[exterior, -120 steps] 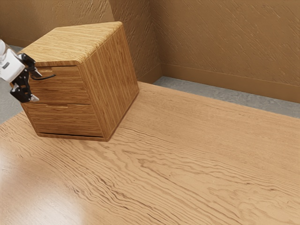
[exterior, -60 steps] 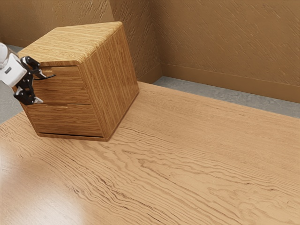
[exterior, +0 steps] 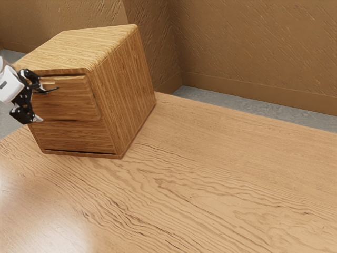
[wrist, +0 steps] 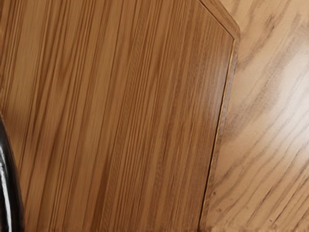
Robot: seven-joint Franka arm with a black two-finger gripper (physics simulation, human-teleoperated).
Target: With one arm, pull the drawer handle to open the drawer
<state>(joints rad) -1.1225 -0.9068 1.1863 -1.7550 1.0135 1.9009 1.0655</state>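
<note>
The cabinet (exterior: 121,89) sits at the exterior view's left, on the far corner of the wooden table (exterior: 210,184), its two drawer fronts turned toward the arm so the handles can be reached straight on; the gripper (exterior: 37,103) is at the upper drawer (exterior: 68,100), the fingers spread wide, one above and one below the thin dark handle (exterior: 51,89), not clenched on it (too slim a bar for both to touch at that spread); the upper finger seems hooked at the bar, which is probably enough for a straight pull; the upper drawer already stands a little proud of the cabinet face, with a shadowed gap under the top board, so the opening looks begun but far from finished; the lower drawer (exterior: 73,134) lies flush and shut beneath; in the wrist view the hand looks onto striped wood of the cabinet's front (wrist: 120,121) with the table beside it (wrist: 270,121); behind the cabinet is the brown wall (exterior: 253,42), and a grey strip of floor (exterior: 263,105) runs beyond the table's far edge; nothing lies on the table in the drawer's path; the likely risk is the hook slipping off the handle if the pull drifts sideways.
</note>
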